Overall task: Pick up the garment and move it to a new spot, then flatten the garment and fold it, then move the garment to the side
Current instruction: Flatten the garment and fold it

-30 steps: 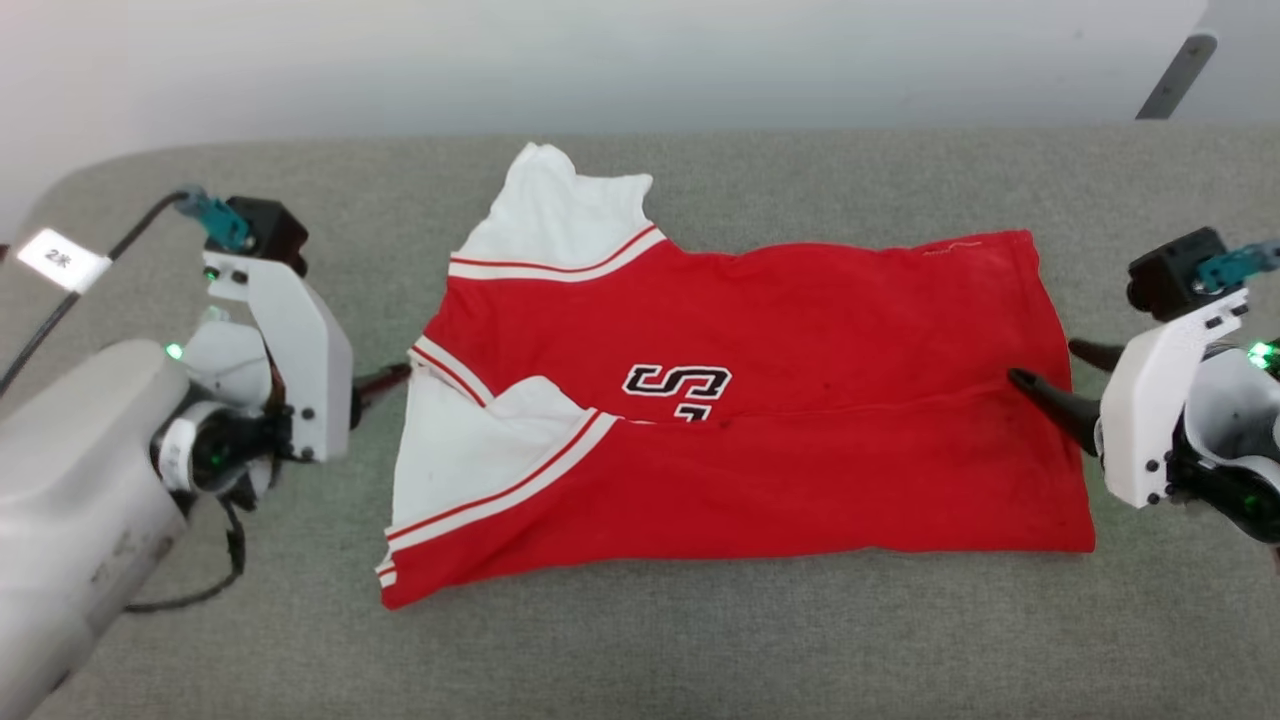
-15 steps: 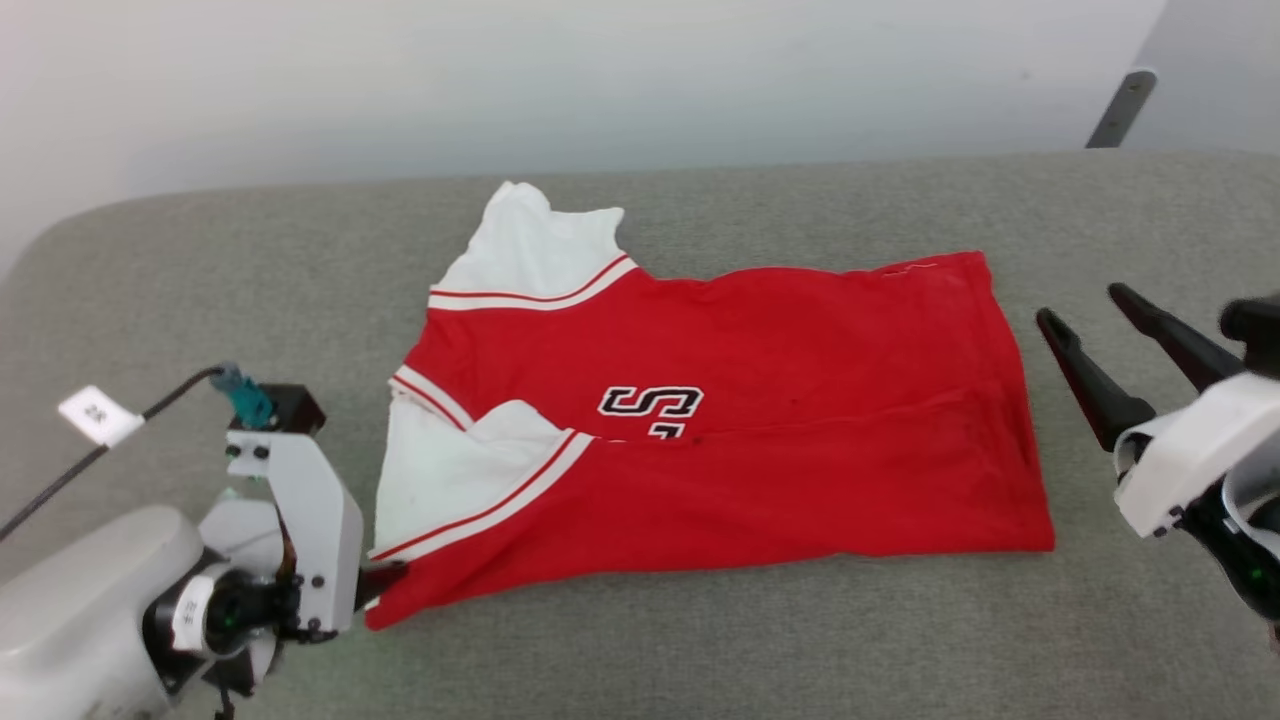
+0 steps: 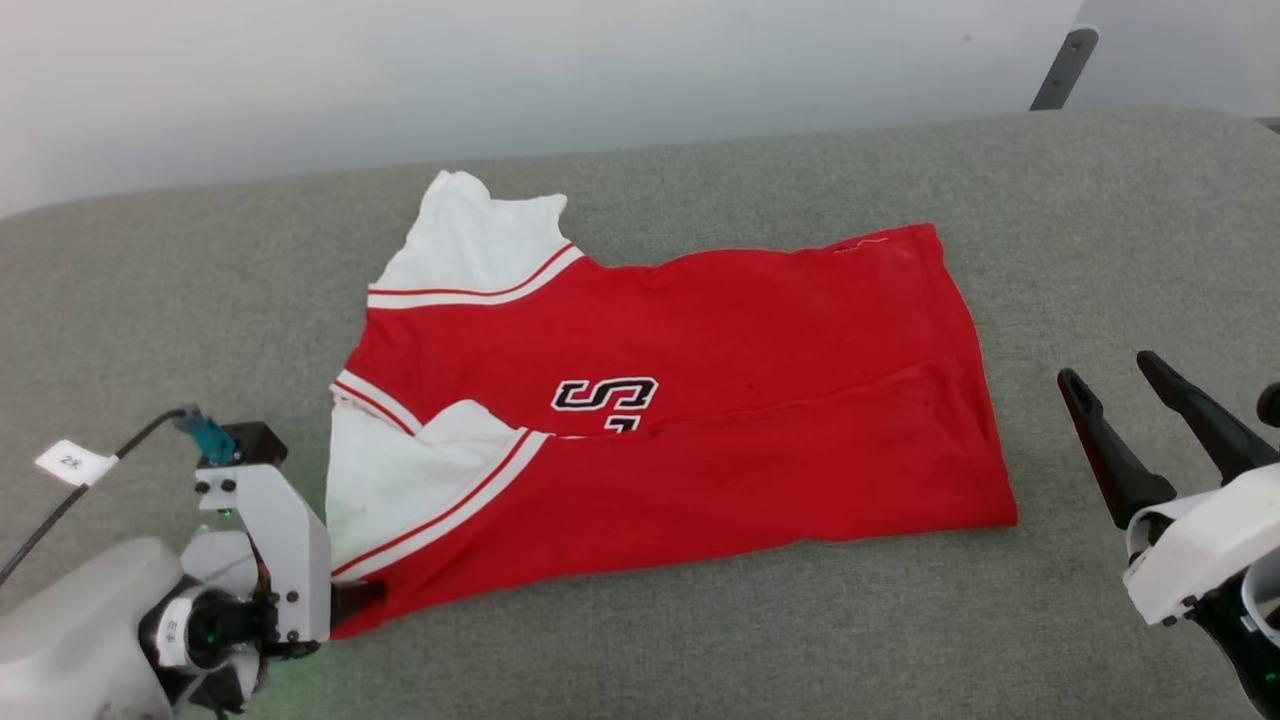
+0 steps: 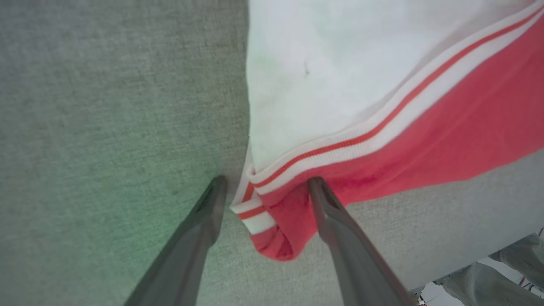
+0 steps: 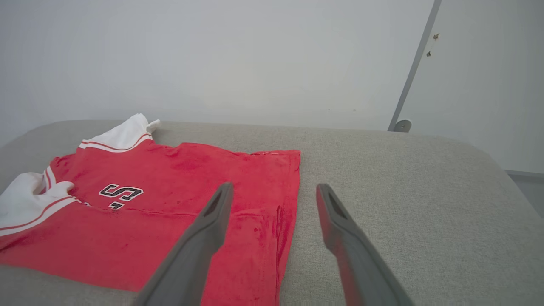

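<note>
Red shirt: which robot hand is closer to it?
Left. The left gripper straddles a striped corner of the garment; the right gripper stands apart, beside its hem.

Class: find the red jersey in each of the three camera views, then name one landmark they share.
Head view: the garment lies across the middle of the grey cushion.
Left wrist view: upper right, its corner between the left gripper's open fingers.
Right wrist view: lower left, partly behind the open right gripper.
Shared landmark: the stripe trim edging the white sleeve.
</note>
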`<state>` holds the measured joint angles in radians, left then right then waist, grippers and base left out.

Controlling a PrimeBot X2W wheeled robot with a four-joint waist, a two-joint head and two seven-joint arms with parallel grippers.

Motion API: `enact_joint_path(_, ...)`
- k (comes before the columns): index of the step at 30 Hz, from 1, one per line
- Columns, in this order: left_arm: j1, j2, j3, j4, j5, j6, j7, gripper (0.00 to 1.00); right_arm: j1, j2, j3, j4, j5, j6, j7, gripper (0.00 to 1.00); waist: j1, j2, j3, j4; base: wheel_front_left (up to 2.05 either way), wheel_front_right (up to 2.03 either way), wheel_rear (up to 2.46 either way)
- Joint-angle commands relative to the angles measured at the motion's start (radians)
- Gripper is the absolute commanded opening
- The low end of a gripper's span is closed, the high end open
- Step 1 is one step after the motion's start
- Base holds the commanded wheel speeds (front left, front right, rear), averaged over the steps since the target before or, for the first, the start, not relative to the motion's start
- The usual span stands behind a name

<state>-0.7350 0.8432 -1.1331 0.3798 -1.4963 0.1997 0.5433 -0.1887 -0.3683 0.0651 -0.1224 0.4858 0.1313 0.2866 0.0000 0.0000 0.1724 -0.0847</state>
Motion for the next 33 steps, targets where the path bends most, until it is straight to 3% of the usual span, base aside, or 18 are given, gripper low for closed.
enact_joint_path(1,0.019,-0.031,-0.010,0.047,0.001,-0.016,-0.008,1.00,0.019,0.017,-0.021,-0.025,-0.014,-0.001,0.022,1.00,0.0000,0.0000,0.010,-0.006,0.00,0.00,0.00)
enact_joint_path(4,0.036,-0.077,-0.005,0.113,-0.047,-0.024,0.027,1.00,0.038,0.038,-0.042,-0.060,-0.023,-0.001,0.072,1.00,0.0000,0.0000,0.016,-0.007,0.00,0.00,0.00)
enact_joint_path(5,0.038,-0.088,-0.014,0.126,-0.049,-0.031,0.047,0.46,0.045,0.041,-0.044,-0.067,-0.026,-0.001,0.096,1.00,0.0000,0.0000,0.018,-0.007,0.00,0.00,0.00)
enact_joint_path(6,0.037,-0.097,-0.017,0.140,-0.056,-0.030,0.060,0.00,0.048,0.040,-0.047,-0.077,-0.032,-0.001,0.118,1.00,0.0000,0.0000,0.020,-0.005,0.00,0.00,0.00)
enact_joint_path(15,-0.013,-0.156,0.005,0.205,-0.061,-0.083,0.056,0.00,0.004,0.060,-0.074,-0.032,-0.021,-0.001,0.356,1.00,0.0000,0.0000,0.043,0.011,0.00,0.00,0.00)
enact_joint_path(21,-0.057,-0.196,0.021,0.247,-0.062,-0.104,0.049,0.00,-0.100,0.067,-0.038,0.142,-0.009,-0.001,0.515,1.00,0.0000,0.0000,0.064,0.035,0.00,0.00,0.00)
enact_joint_path(28,-0.093,-0.243,0.026,0.301,-0.059,-0.124,0.055,0.00,-0.216,0.084,0.016,0.385,-0.016,-0.001,0.606,1.00,0.0000,0.0000,0.082,0.055,0.00,0.00,0.00)
enact_joint_path(29,-0.097,-0.247,0.029,0.309,-0.060,-0.128,0.055,0.00,-0.226,0.083,0.030,0.415,-0.014,-0.001,0.611,0.45,0.0000,0.0000,0.084,0.057,0.00,0.00,0.00)
enact_joint_path(30,-0.100,-0.251,0.029,0.317,-0.059,-0.130,0.055,0.00,-0.233,0.083,0.044,0.440,-0.015,-0.001,0.610,0.00,0.0000,0.0000,0.086,0.058,0.00,0.00,0.00)
enact_joint_path(33,-0.114,-0.257,0.036,0.341,-0.062,-0.138,0.051,0.00,-0.250,0.076,0.084,0.491,-0.003,-0.001,0.605,0.00,0.0000,0.0000,0.087,0.062,0.00,0.00,0.00)
